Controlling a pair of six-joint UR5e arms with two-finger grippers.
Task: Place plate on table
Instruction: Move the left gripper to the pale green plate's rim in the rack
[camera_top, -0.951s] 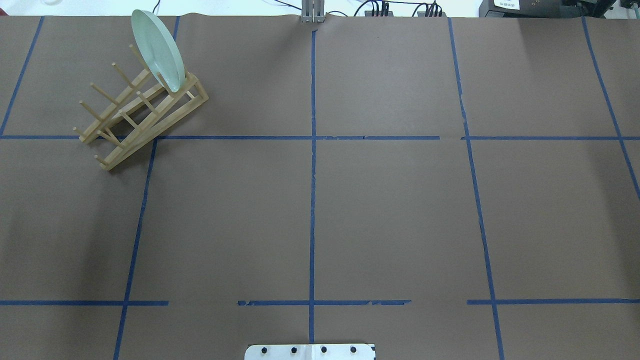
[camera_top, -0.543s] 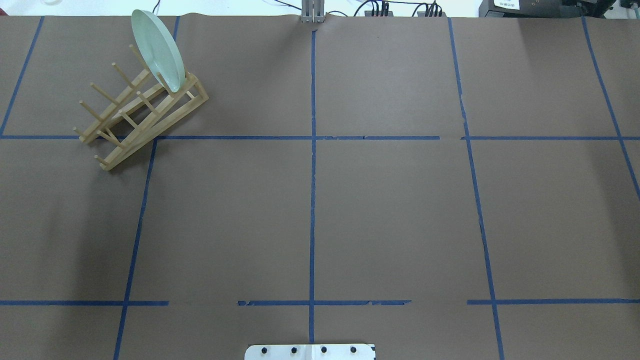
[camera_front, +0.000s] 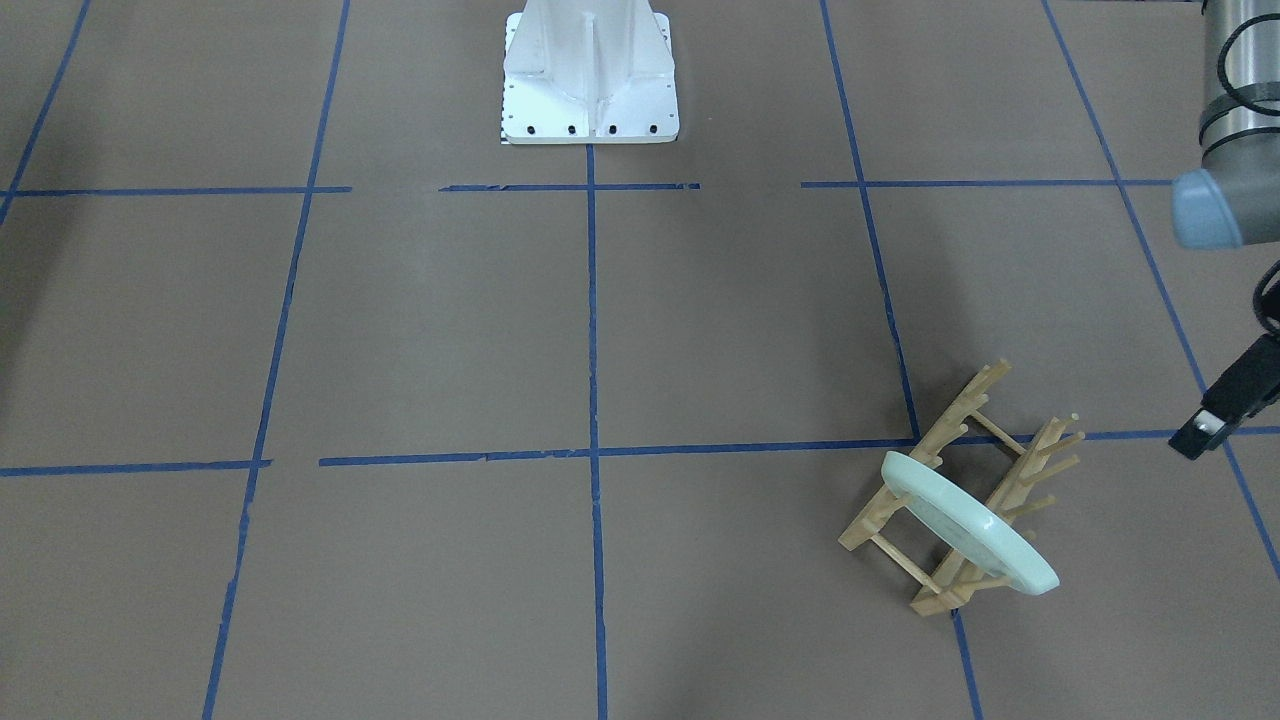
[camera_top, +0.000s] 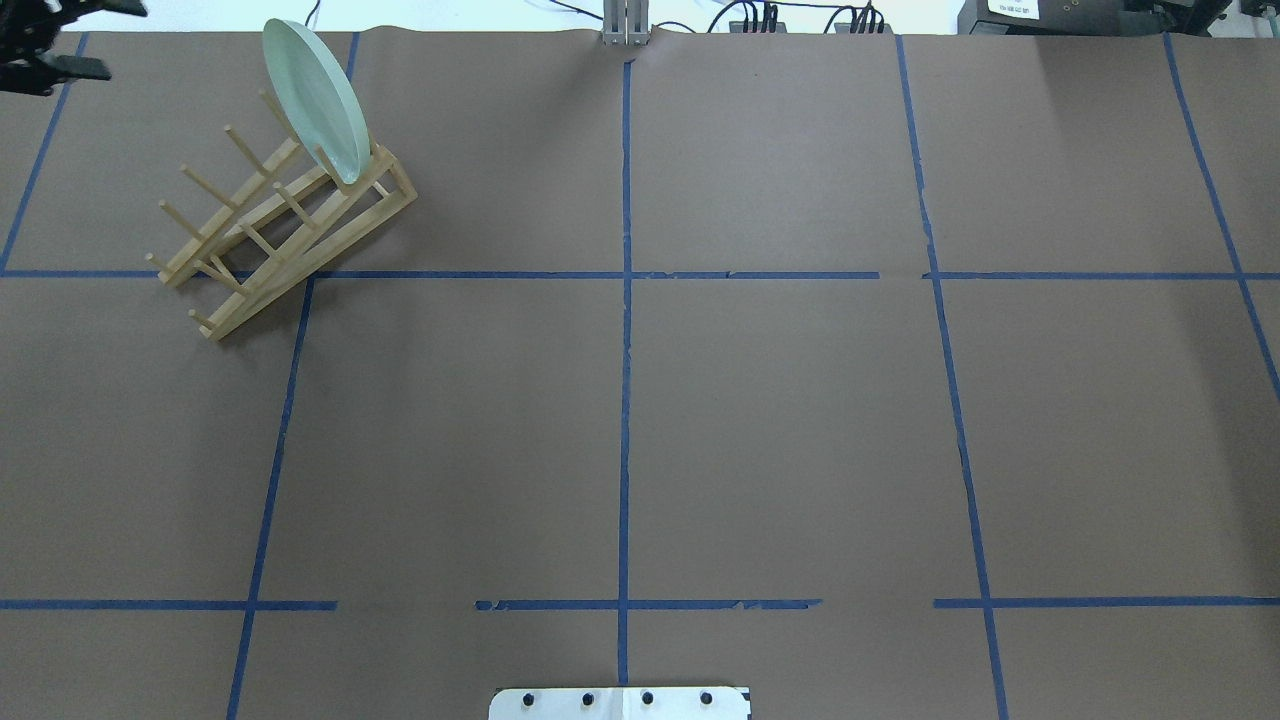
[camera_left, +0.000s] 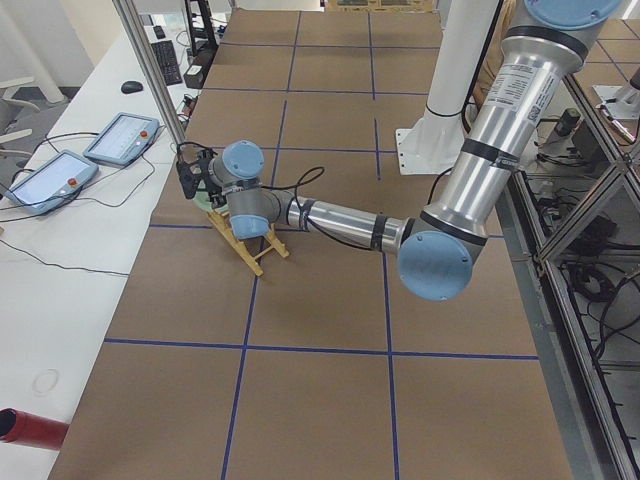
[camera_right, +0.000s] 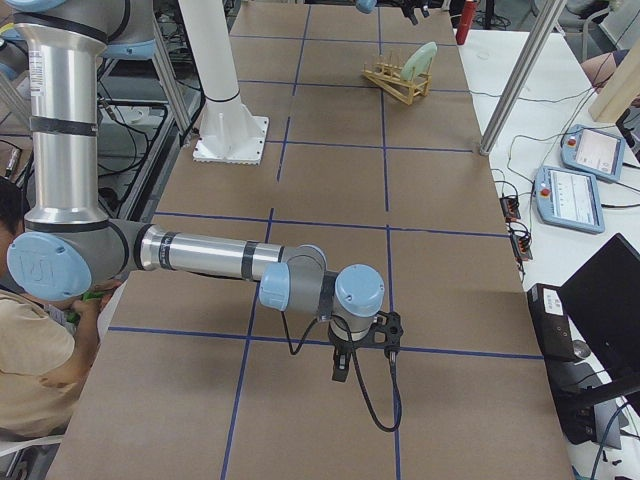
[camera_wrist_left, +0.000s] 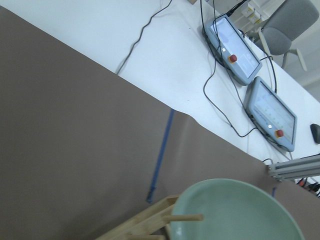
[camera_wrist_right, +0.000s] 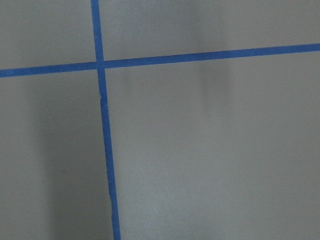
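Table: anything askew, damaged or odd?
Minor only. The blue tape grid is broken: there is a gap with frayed ends in the cross line nearest the robot, and another in the farther one. The wooden rack sits diagonally across the grid. The plate stands on edge in the rack's end slot, intact. Nothing is spilled.

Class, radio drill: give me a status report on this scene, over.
Left gripper open, short of plate. Right gripper far off, open. Plate on edge in wooden rack, pegs flanking it.
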